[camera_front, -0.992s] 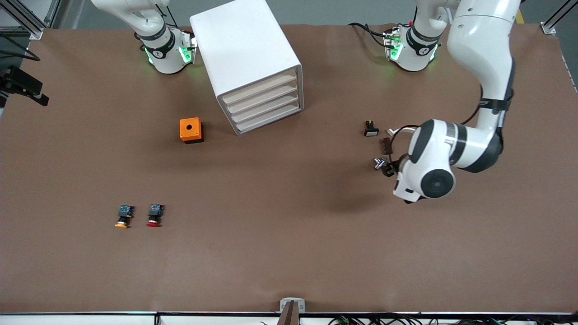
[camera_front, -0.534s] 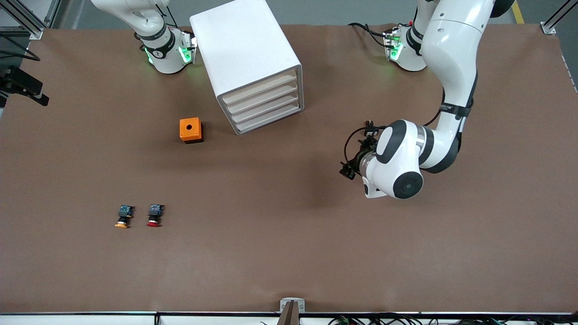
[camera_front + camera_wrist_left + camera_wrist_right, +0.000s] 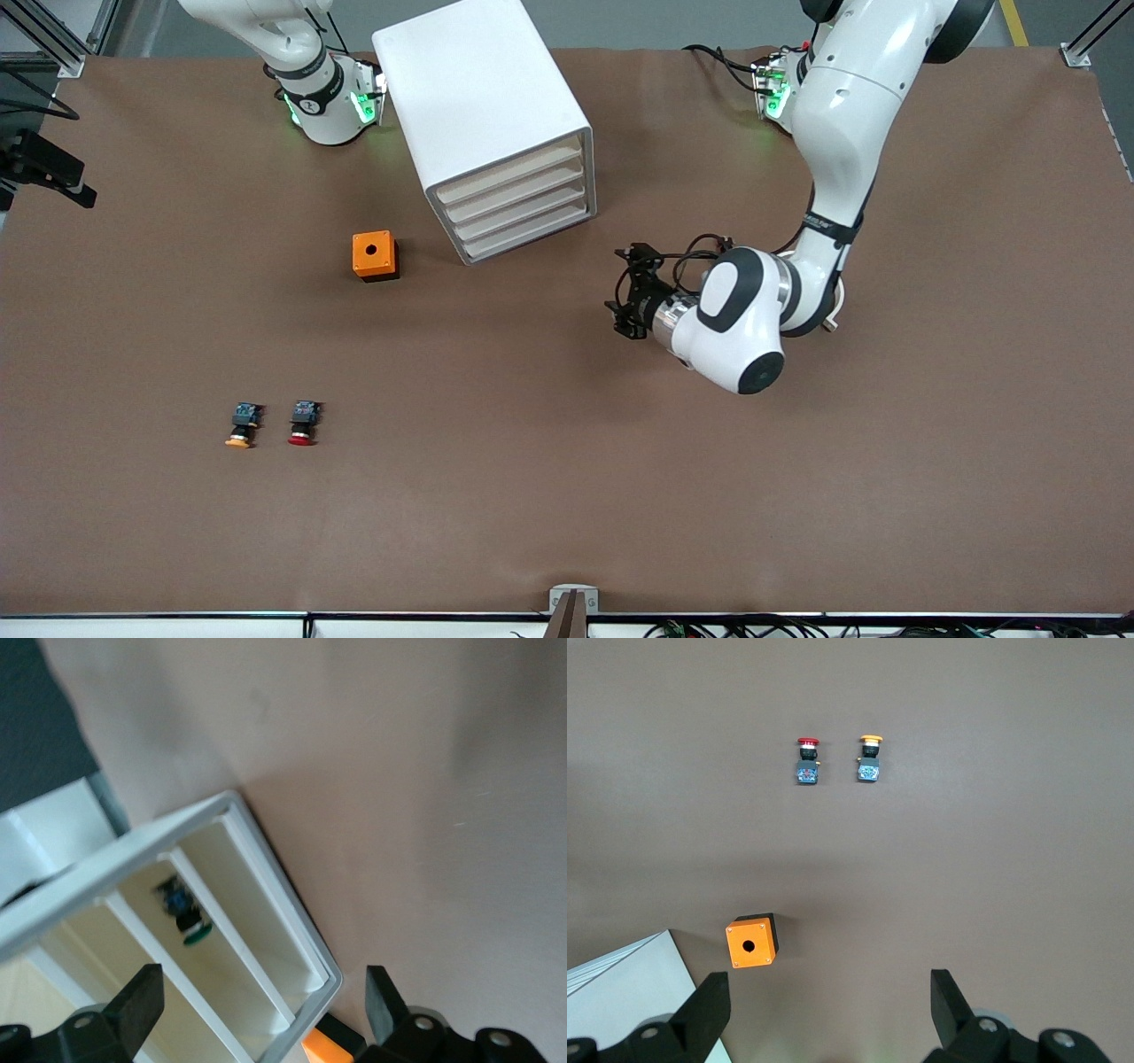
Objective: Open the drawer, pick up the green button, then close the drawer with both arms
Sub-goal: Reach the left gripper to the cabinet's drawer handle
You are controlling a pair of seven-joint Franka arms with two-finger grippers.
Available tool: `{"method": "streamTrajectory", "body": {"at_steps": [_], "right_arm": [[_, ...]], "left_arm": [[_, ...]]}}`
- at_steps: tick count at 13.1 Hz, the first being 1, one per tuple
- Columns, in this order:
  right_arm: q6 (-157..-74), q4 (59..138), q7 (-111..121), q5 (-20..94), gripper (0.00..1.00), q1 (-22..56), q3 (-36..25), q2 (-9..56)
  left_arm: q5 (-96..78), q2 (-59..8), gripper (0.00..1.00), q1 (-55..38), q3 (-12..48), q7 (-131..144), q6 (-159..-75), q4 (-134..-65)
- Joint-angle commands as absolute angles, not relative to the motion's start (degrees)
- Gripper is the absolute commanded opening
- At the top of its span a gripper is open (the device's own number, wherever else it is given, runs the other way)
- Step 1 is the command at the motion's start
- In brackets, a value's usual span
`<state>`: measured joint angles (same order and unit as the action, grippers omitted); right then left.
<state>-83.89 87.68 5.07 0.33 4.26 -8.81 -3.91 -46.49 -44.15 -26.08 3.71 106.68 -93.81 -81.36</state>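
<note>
Big shift for the left gripper (image 3: 625, 292) since a second ago: sits mid-frame in the front view now, over bare counter (image 3: 567, 496) in front of the cabinet (image 3: 478, 97), instead of out toward the left arm's end. Points at the drawer fronts, fingers (image 3: 142, 1001) spread wide, nothing pinched between them.

Looks like all four drawers (image 3: 518, 206) are pushed in, stacked in the cabinet's slanted front in the upper middle of the frame. Through the left wrist view, shows the green button (image 3: 189, 923) lying inside one of those cream compartments, cap toward the camera, blue block deeper in. Can't tell which drawer exactly from that angle.

As for the right gripper (image 3: 828, 1014): at the far left edge of the front view, the arm's base at the top edge. Waits up high, looking down on the counter by the cabinet's corner. Fingers spread wide too, holding nothing.

Rest of the stuff: orange box (image 3: 374, 254) with a round hole on top, just beside the cabinet toward the right arm's end, a bit above mid-frame. Lower in the frame, well apart from the box and nearer the front camera, yellow-capped button (image 3: 241, 427) and red-capped button (image 3: 303, 424) side by side, caps pointing at the front camera, not touching.
</note>
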Motion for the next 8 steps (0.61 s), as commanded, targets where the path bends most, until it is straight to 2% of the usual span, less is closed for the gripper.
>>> {"method": "streamTrajectory", "body": {"at_steps": [1, 5, 7, 8], "right_arm": [[-83.9, 88.8, 5.0, -0.4, 1.0, 4.3, -8.6, -5.3], [-83.5, 88.8, 5.0, -0.3, 1.0, 4.3, -8.6, -5.3], [-83.5, 88.4, 5.0, -0.3, 1.0, 4.3, -8.6, -5.2], [-83.5, 88.3, 5.1, -0.4, 1.0, 4.2, -8.6, -5.1]], "left_arm": [[-51.0, -49.4, 1.0, -25.9, 5.9, 114.6, -92.7, -77.9], [-54.0, -53.1, 0.99, -26.0, 8.9, 119.2, -89.7, -78.0], [-54.1, -54.6, 0.95, -26.2, 10.4, 120.8, -87.4, -78.4], [-54.1, -55.4, 0.9, -26.5, 10.6, 121.9, -86.2, -78.5]]}}
